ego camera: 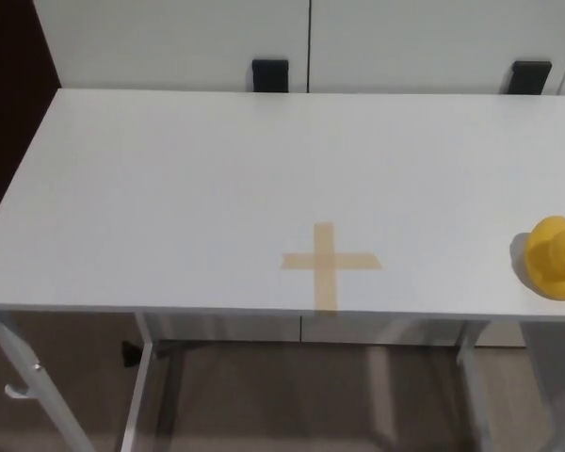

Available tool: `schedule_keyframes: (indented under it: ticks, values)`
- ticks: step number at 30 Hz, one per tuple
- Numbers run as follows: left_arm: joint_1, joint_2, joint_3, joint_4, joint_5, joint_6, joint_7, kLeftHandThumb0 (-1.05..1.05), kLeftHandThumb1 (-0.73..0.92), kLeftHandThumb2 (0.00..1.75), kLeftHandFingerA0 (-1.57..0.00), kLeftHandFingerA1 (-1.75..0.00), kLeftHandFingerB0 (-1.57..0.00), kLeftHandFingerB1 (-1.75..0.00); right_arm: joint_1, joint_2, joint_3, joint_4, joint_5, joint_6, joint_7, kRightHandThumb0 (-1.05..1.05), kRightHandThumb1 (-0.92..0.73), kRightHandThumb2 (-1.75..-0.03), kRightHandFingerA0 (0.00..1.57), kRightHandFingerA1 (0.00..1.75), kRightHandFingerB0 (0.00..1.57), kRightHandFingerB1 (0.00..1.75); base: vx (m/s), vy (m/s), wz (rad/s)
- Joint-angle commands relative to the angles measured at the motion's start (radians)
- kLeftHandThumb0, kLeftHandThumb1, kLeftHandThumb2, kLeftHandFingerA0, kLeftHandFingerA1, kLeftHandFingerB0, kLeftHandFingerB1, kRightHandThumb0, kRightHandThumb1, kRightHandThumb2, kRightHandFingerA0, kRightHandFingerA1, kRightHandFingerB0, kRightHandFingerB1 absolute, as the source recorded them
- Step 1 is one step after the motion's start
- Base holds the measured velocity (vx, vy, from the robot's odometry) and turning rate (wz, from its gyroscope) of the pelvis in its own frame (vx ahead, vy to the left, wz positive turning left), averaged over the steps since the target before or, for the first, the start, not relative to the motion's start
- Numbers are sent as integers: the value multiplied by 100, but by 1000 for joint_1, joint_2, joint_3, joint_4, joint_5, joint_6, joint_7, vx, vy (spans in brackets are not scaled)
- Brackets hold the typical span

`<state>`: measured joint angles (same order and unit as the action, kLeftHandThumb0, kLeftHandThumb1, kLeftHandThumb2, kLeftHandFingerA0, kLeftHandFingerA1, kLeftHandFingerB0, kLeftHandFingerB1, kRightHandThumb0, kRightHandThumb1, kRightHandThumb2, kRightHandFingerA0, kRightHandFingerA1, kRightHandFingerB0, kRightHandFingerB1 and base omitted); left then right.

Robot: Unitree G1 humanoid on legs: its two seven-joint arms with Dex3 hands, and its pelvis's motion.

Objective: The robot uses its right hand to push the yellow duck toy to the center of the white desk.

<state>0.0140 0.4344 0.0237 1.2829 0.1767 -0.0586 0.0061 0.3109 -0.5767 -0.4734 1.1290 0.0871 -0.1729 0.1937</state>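
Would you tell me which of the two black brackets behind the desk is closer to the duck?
The right bracket, above the duck; the other bracket sits mid-desk.

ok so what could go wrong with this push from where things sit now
The yellow duck toy sits at the right end of the white desk, close to the front edge, so a push angled slightly toward the robot could tip it off. It looks rounded, so a push off its middle may spin or topple it rather than slide it to the tape cross. Neither hand is in view yet.

Behind your white rectangular desk [169, 179] stand white wall panels [169, 42]; beneath it, white metal legs [137, 395] on a grey-brown floor [292, 395].
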Motion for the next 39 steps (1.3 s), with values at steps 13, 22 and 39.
schedule_keyframes:
  ticks: [13,22,39]
  values:
    - [-3,4,39,11,-20,-10,10,-20,63,73,-85,-83,-86,-84,-290,-188,-70,-71,83,54,26,-85,-64,-102,0,55,0,33,0,0,0]
    - [-9,15,47,14,-32,-10,1,-16,57,84,-87,-84,-87,-84,-617,-207,55,-254,11,142,-45,-98,-68,-108,0,67,16,65,9,0,3]
    - [-29,32,17,18,-12,-5,-9,-18,57,79,-88,-88,-87,-85,-744,-29,249,-507,-3,245,17,-83,-81,-116,0,18,0,15,0,0,0]
